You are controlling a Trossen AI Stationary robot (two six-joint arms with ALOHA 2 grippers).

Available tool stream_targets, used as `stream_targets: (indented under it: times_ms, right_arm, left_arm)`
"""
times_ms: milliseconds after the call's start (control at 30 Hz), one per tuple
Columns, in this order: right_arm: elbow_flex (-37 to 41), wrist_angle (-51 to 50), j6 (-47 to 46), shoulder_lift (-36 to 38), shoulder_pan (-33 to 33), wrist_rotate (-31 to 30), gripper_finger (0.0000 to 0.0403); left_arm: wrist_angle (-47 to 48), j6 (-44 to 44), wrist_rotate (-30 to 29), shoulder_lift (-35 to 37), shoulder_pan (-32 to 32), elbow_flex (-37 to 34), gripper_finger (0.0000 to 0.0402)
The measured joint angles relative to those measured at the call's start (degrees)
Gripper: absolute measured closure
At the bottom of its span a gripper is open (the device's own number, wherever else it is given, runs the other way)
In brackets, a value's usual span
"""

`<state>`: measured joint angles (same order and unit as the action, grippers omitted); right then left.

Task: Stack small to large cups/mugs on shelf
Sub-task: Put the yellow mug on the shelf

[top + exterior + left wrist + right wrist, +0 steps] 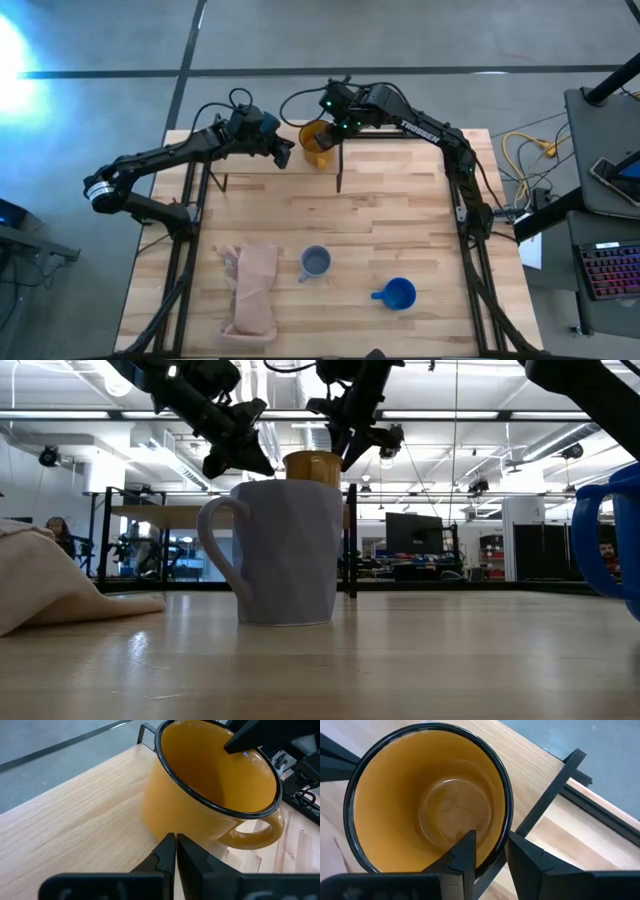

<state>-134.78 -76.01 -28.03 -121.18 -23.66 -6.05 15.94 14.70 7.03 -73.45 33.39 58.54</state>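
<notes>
So the right gripper (487, 857) has its jaws part open around the yellow mug's (316, 146) rim, reaching to grip it on the shelf (75, 825) at the far side as the stack's base. The left gripper (175, 855) sits beside it, jaws closed and empty.

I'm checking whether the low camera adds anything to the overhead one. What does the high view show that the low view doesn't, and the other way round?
Only the high view shows the bright blue mug's full outline, both arms' whole reach and the shelf's top. Only the low view shows the room behind and the pale grey-blue mug side-on. Both show the tan cloth, the yellow-orange mug, the right end effector at its rim and the left end effector beside it.
</notes>
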Motion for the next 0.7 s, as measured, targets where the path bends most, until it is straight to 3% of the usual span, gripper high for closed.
stream_targets:
  times_ms: [533, 700]
  right_arm:
    - [0.0, -0.6, 6.6, 4.1, -0.2, -0.8, 0.0303]
    - [0.0, -2.5, 7.2, 4.2, -0.4, -1.6, 0.0337]
  left_arm:
    - [0.0, 1.5, 0.0, 0.1, 0.0, 0.0, 0.0402]
    - [0.1, 1.6, 0.7, 0.5, 0.0, 0.0, 0.0402]
